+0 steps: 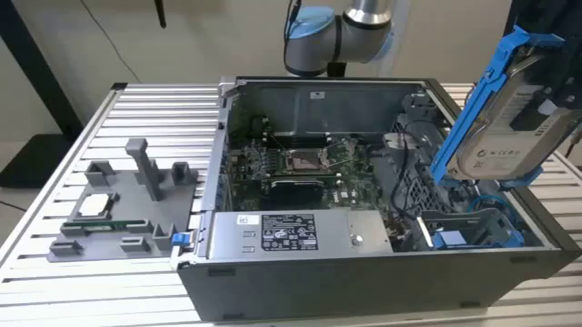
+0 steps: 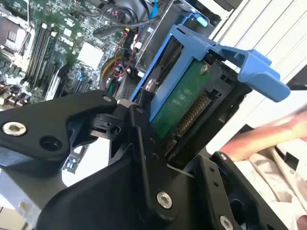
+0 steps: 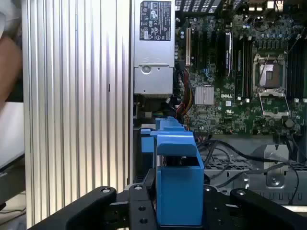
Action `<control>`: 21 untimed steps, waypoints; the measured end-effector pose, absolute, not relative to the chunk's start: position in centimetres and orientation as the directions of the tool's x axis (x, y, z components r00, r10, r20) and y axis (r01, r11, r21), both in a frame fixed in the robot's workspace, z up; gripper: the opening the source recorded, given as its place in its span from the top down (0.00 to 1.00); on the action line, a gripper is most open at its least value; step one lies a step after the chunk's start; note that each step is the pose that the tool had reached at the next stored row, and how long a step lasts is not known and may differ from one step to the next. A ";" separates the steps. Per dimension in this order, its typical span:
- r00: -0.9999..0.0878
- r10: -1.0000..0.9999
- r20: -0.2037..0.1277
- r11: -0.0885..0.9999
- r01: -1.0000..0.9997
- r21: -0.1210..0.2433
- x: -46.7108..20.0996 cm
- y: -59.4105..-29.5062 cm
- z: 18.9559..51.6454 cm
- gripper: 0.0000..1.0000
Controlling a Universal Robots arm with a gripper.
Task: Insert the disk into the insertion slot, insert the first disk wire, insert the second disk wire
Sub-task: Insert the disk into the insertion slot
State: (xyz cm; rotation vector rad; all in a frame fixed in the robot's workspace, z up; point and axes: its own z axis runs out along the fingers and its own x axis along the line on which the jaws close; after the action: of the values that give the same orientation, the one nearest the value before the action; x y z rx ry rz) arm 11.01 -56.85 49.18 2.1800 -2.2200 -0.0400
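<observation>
Gripper point(image 3: 178, 199) clamped on the disk point(image 1: 506, 119), which is tilted on edge at upper right of the exterior view, above and apart from the slot point(image 1: 468, 231) at lower right; seating well probably means levelling it square to the cage, clear of cables point(image 1: 397, 178).

The insertion slot point(image 1: 473, 235) lies open from above, below the tilted disk point(image 1: 509, 129). Loose cables point(image 1: 407, 191) crowd its motherboard point(image 1: 300, 163) side, the power-supply box point(image 1: 300, 233) stands beside it, and a person's arm point(image 2: 268, 139) is beyond the table's edge.
</observation>
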 end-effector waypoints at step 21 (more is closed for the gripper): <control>-0.019 -1.000 0.003 0.019 -0.999 0.039 11.7 -56.9 48.1 1.00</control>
State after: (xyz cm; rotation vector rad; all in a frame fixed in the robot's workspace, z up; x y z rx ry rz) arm 11.73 -56.85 48.07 2.1790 -2.2217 -0.0407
